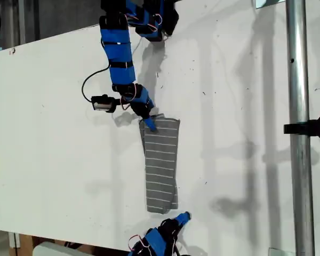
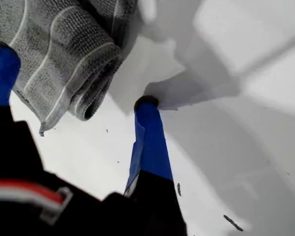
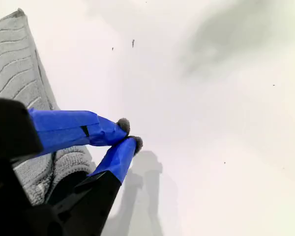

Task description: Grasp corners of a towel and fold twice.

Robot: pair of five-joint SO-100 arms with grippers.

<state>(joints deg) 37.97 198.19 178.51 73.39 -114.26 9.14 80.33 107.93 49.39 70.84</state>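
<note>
The striped terry towel is lying folded into a narrow strip mid-desk. My first gripper is gaping across its rolled end; my second gripper, jaws clenched empty, is hovering beside it.

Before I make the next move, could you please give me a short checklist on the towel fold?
1. First fold made: ok. The towel lies as a long narrow strip, with stacked layers showing at its end in the first wrist view.
2. My first gripper ready to grasp: ok. It is open, with one finger at the towel's end and the other on the table.
3. Corner held by my first gripper: not ok. Nothing is clamped yet.
4. My second gripper ready at the other end: not ok. It is shut on nothing, over bare table beside the towel.
5. Layers lined up evenly: cannot tell.
</note>
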